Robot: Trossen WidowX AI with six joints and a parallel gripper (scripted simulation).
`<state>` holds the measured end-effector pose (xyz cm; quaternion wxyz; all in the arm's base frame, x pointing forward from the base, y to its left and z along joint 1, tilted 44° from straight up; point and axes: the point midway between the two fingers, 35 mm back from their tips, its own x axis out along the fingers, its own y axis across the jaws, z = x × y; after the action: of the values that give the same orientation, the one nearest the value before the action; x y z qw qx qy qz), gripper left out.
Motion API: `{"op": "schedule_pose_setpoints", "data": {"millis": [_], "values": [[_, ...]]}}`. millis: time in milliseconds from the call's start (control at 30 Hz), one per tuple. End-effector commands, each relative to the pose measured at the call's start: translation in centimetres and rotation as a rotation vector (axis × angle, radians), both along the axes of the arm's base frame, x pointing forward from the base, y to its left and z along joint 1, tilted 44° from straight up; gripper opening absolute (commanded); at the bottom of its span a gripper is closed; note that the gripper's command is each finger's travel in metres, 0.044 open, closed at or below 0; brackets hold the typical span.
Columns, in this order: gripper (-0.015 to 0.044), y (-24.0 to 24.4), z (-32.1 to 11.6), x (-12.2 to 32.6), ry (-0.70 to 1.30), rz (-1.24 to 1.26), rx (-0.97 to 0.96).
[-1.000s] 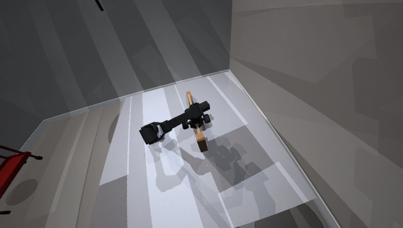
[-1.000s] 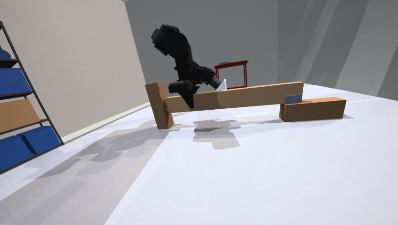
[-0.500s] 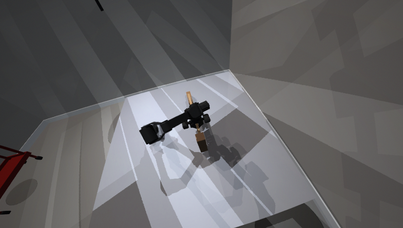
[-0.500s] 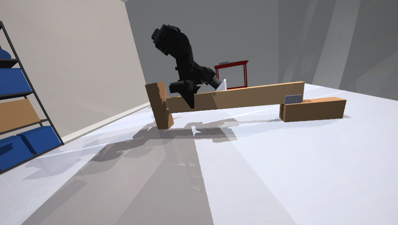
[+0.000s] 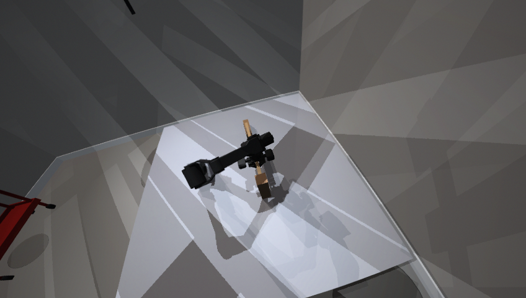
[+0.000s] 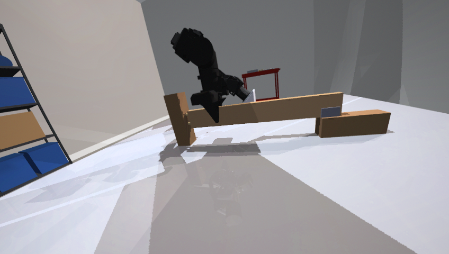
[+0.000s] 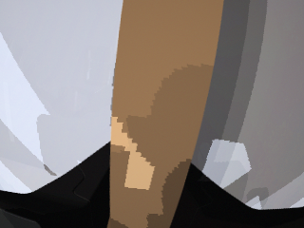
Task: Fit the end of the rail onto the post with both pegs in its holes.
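The wooden rail (image 6: 270,110) (image 5: 258,170) (image 7: 163,43) runs from the post to the footboard block, its near end raised off the table. My gripper (image 6: 217,114) (image 5: 257,161) (image 7: 140,148) is shut on the rail near its post end, one finger on each side. The short wooden post (image 6: 177,119) (image 5: 262,179) stands right at the rail's near end. Small bits of peg show at this joint in the exterior view; how deep they sit, and whether end and post touch, I cannot tell. The rail's far end sits in the grey bracket (image 6: 330,111) on the low footboard block (image 6: 354,125).
The arm reaches in over the rail from the side opposite the exterior view. A shelf with blue bins (image 6: 15,91) stands at the left of the exterior view. A red cart (image 6: 260,72) (image 5: 18,217) is in the background. Shadows cross the table (image 6: 378,188) around the post.
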<state>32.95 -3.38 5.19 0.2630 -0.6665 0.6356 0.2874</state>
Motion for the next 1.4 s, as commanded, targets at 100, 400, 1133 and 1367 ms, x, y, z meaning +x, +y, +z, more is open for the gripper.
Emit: {"op": "schedule_pose_setpoints", "data": {"millis": [100, 400, 1133, 1367], "values": [[0.0, -0.06, 0.32, 0.04, -0.001, 0.004, 0.001], [0.0, -0.12, 0.59, 0.04, -0.001, 0.004, 0.0], [0.0, -0.45, 1.05, 0.07, -0.001, 0.004, 0.0], [0.0, -0.66, 1.14, 0.08, -0.001, 0.004, 0.0]]}}
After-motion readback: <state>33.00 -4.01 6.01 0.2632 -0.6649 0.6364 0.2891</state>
